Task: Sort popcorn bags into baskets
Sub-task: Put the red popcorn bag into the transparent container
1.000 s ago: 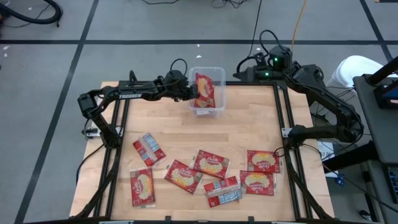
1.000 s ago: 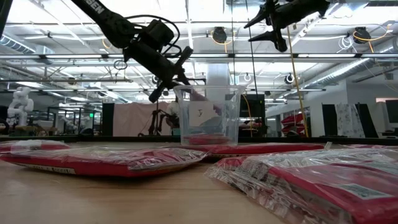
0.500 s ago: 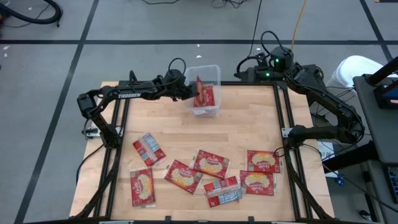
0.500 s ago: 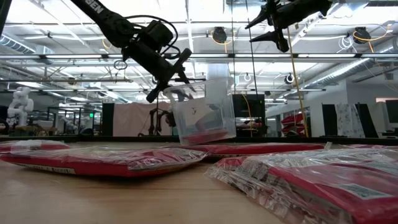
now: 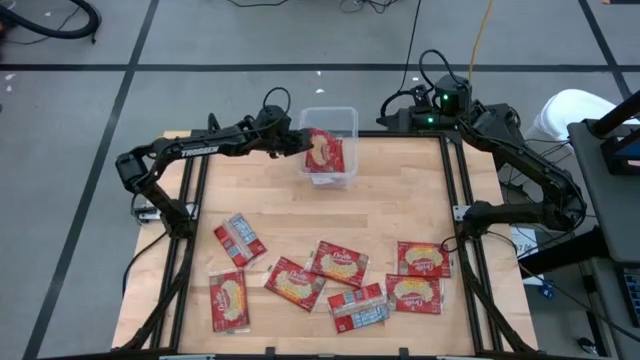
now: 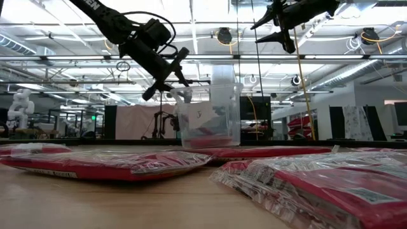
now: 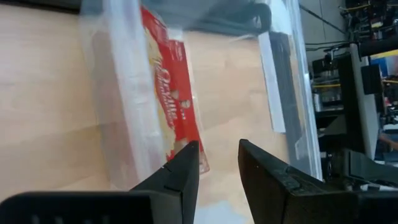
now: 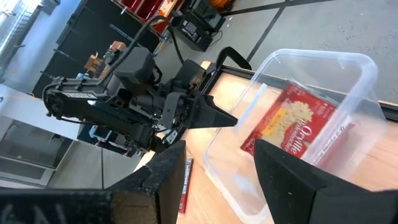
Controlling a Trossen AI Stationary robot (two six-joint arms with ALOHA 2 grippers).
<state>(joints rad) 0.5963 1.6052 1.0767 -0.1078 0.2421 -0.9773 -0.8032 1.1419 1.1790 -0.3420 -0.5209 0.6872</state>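
The clear tub (image 5: 345,118) stands at the middle of the table's far edge. One red popcorn bag (image 5: 325,152) leans slanted inside it, its lower edge on the tub's floor, and shows again in the left wrist view (image 7: 171,106) and the right wrist view (image 8: 298,130). My left gripper (image 5: 298,143) hovers open just left of the tub's left rim and a little above it (image 6: 170,75). Nothing lies between its fingers (image 7: 217,168). My right gripper (image 5: 397,113) waits open, raised high beyond the far right corner (image 6: 275,30). Several more bags (image 5: 338,263) lie flat on the table's near half.
The loose bags spread from near left (image 5: 229,300) to near right (image 5: 421,258), some overlapping, some showing grey-white backs (image 5: 240,238). Bare wood (image 5: 400,190) lies between them and the tub. Black frame rails (image 5: 455,200) run along the table's left and right sides.
My left gripper has drawn back out of the tub, up and toward the table's left. The bag stayed inside. The tub tipped and shifted toward the far left as the gripper withdrew, then settled back nearly level. The bag inside now leans slanted.
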